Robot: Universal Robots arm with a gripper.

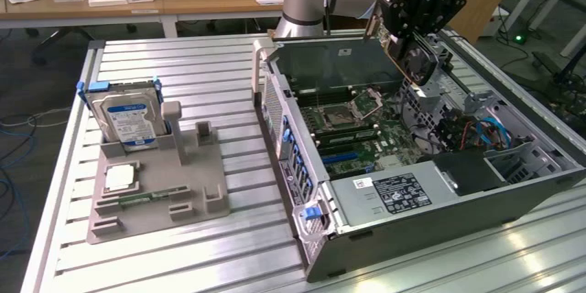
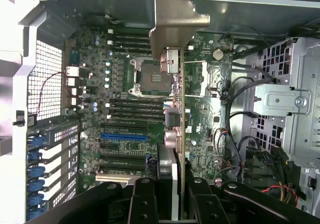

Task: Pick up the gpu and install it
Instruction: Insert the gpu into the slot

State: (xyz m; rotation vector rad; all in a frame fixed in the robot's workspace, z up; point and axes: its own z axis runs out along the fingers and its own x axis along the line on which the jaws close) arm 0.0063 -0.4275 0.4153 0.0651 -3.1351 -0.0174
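Over the case (image 1: 430, 219), gpu (image 1: 422, 60) in pincer (image 2: 172, 184)

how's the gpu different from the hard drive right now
The gpu is gripped in the hand above the open computer case; the hard drive stands in a slot of the gray holder on the table. The gpu is dark with a round black fan; the hard drive is silver with a blue-and-white label. Both are flat, rectangular and set on edge.
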